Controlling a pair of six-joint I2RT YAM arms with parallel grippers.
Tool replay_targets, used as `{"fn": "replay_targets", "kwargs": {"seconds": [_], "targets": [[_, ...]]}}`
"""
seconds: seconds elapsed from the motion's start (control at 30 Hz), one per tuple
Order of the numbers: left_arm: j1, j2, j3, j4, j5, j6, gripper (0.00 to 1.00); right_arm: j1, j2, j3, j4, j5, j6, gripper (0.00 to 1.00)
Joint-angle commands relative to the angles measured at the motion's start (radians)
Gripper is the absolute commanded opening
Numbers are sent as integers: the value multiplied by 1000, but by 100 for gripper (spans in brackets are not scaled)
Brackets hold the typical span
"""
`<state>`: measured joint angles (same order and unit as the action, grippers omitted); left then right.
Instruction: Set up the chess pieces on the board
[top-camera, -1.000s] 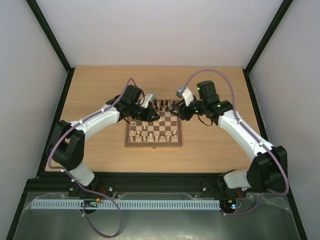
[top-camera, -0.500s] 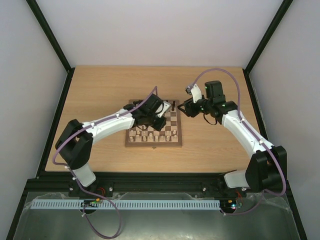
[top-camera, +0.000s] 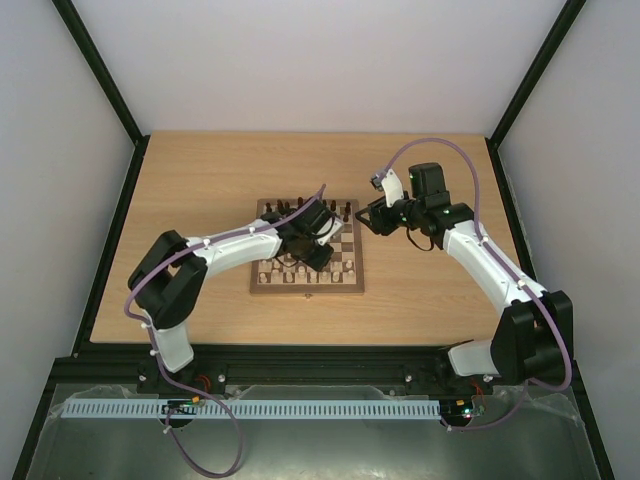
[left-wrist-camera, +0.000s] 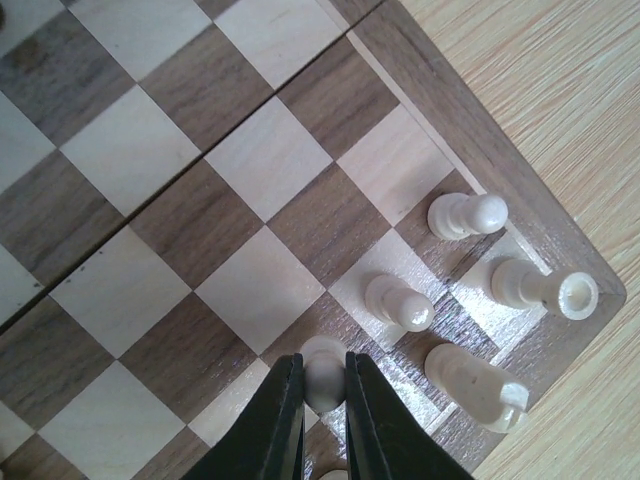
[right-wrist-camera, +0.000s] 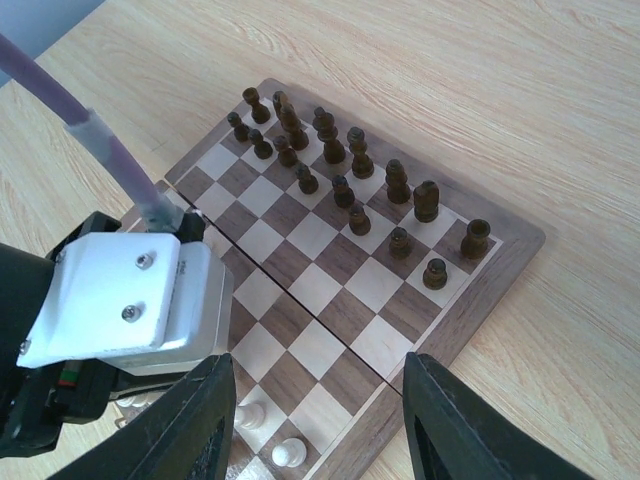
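Step in hand: placing a cream pawn. The left gripper (left-wrist-camera: 323, 388) is nearly shut, its fingers pinching the cream pawn (left-wrist-camera: 322, 362) near the head. It sits low over the board (left-wrist-camera: 468, 150) by a corner, prob. the near right one. Just beside it stand other cream pawns (left-wrist-camera: 400, 302), a cream rook (left-wrist-camera: 545, 288) on the corner sq. and a notched cream piece (left-wrist-camera: 475, 380), maybe a bishop. The right gripper (right-wrist-camera: 318, 362) hangs wide open w/ nothing in it, near the board's far right corner. The dark pieces (right-wrist-camera: 340, 185) stand in two rough rows on the far side. Next, as I judge it: set the pawn upright, centred on its 2nd-row sq., then open w/o knocking the neighbours. The pawn's base shows just beyond the fingertips, but I can't tell if it touches the board. In the top view the left arm covers mid-board, so the cream count is unclear. The board lies mid-table (top-camera: 200, 180).
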<state>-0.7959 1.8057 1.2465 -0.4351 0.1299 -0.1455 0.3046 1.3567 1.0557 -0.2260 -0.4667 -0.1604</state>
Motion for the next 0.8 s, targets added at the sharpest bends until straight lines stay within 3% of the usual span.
{"fn": "replay_targets", "kwargs": {"seconds": [0.0,0.5,0.77], "targets": [[-11,25,31,-32,6,18,8,-5,10,-11,11,-6,-7,47],[-13,56,37,-44,27,21,11,-5,18,-8,5,-10,-12,47],[-14,31,47,-48,22,15,22,-5,18,-6,1,-16,-12,47]]}}
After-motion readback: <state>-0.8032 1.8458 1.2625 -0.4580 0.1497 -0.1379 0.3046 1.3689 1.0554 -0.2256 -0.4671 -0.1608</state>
